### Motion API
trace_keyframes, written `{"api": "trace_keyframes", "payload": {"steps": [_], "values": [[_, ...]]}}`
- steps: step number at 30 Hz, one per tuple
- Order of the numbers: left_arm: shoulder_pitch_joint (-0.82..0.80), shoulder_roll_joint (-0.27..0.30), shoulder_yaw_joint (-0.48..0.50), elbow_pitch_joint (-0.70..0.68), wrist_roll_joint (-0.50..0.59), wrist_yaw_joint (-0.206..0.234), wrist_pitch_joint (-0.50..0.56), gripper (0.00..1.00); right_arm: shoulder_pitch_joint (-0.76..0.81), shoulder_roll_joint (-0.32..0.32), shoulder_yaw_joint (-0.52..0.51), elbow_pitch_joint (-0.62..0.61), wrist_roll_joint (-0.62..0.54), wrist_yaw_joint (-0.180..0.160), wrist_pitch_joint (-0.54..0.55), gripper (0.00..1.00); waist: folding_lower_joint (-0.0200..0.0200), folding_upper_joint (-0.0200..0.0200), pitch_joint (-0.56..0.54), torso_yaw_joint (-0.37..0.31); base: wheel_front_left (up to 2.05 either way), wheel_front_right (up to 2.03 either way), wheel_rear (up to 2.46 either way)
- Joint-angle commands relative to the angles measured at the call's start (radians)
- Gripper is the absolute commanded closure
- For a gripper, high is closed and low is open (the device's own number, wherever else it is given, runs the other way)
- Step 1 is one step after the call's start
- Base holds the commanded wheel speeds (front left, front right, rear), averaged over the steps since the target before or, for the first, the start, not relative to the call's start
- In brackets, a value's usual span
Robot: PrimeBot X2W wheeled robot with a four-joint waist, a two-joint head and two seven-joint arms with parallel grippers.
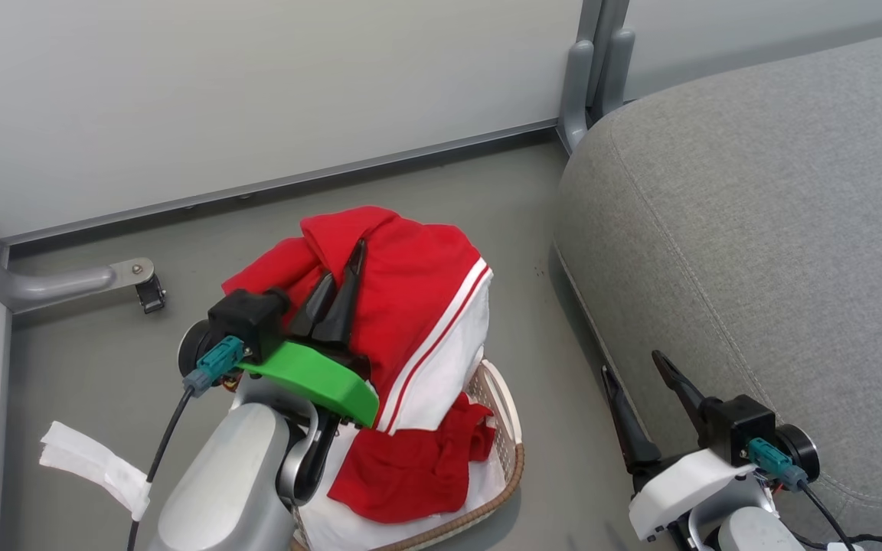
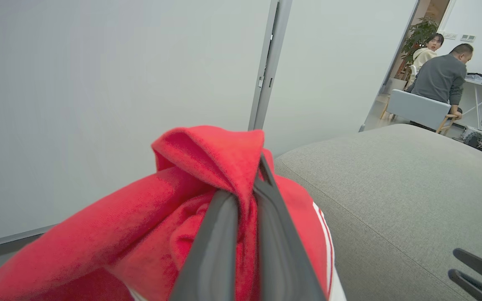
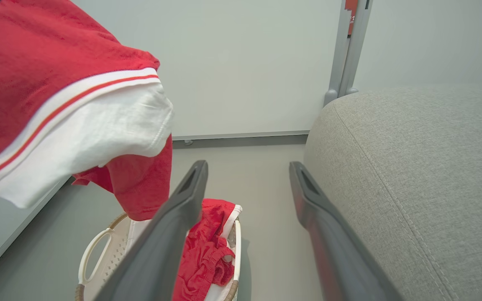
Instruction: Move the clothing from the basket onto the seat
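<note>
Clothing (image 1: 410, 291) pinched in the left gripper (image 1: 343, 264) drapes toward five o'clock, half hiding the basket (image 1: 517, 465); right gripper (image 1: 631, 363) gapes.

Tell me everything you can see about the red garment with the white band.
The striped garment is soft bright red fabric with a broad white band and thin red-and-white stripes at its hem. The left hand is shut on a bunched fold, holding it hanging above the basket, beside the grey seat.

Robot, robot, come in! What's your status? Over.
Left claw shut on striped red garment, hanging over basket. Right claw open, empty, beside seat. Other red garment in basket. Nothing blocking the seat.
</note>
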Motion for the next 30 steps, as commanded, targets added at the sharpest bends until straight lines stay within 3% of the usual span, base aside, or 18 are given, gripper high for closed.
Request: {"api": "trace_keyframes", "payload": {"steps": [1,8,15,22,30], "values": [[0.02,-0.003,0.001,-0.017,0.003,-0.003,-0.004,1.0,0.018,-0.004,0.002,0.005,0.002,-0.001,-0.004,0.0,0.0001,-0.0001,-0.014,0.005,0.0,0.0,0.0],[0.028,-0.013,-0.012,-0.044,0.006,-0.003,-0.004,1.0,-0.004,-0.004,0.059,-0.001,0.014,-0.001,-0.004,0.0,0.0001,-0.0001,-0.024,0.016,0.0,0.0,0.0],[0.027,-0.021,-0.029,-0.044,-0.001,-0.003,-0.004,1.0,-0.134,-0.004,0.247,-0.015,0.029,-0.001,-0.004,0.0,0.0001,-0.0001,-0.013,0.03,0.0,0.0,0.0],[0.012,-0.03,-0.073,-0.037,-0.021,-0.003,-0.004,1.0,-0.366,-0.004,0.457,0.08,0.043,-0.001,-0.004,0.0,0.0001,-0.0001,-0.003,0.05,0.0,0.0,0.0],[-0.003,-0.039,-0.124,-0.029,-0.03,-0.003,-0.004,1.0,-0.484,-0.004,0.574,0.254,0.081,-0.001,-0.003,0.0,0.0001,-0.0001,-0.007,0.076,0.0,0.0,0.0]]}}
